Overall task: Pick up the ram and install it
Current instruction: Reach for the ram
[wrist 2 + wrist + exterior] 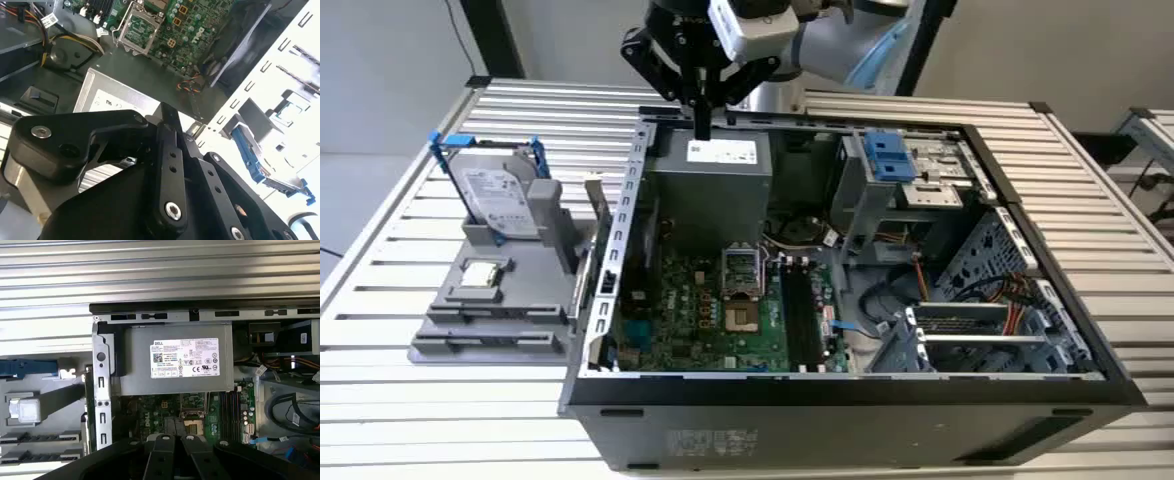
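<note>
Hand (703, 125) pinched narrow, seemingly empty, above power supply (714, 185). Ram (598, 225) stands on edge in holder (494, 300), likely for top grasp.

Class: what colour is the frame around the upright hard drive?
Blue; the frame shows best in the exterior view.

Black gripper (703, 130), pale grey arm (847, 40) with light-blue joint caps. Computer case (854, 410): black shell, bare grey metal inside. Power supply (707, 195) dull grey; its label (722, 151) white with fine black print. Motherboard (700, 325) green, dotted with silver, slots (801, 310) black. Drive-bay latch (887, 158) bright blue. Hard drive (494, 190) silver-topped, frame (440, 145) blue, stand (494, 320) mid-grey. Table (427, 420) silver, striped with long ribbed slats. Wires (70, 37) yellow and orange.
</note>
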Controlling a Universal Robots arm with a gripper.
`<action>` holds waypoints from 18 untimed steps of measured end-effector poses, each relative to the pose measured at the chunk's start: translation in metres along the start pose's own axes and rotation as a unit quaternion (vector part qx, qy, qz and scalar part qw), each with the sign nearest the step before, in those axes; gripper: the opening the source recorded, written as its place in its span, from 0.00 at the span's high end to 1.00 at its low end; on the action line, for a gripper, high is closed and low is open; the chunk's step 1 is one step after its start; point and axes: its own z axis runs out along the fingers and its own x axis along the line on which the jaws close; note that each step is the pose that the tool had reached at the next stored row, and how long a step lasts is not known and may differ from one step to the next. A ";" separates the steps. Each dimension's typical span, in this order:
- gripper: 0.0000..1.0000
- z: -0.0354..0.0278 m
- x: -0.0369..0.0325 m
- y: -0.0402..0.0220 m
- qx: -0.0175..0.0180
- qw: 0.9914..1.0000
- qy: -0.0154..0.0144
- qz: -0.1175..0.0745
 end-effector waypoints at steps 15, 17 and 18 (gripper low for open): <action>1.00 -0.0001 0.0017 -0.0003 -0.001 1.000 0.000 0.000; 1.00 -0.0001 0.0058 -0.0005 -0.001 1.000 0.000 0.000; 1.00 -0.0002 0.0090 -0.0008 -0.001 1.000 0.000 0.000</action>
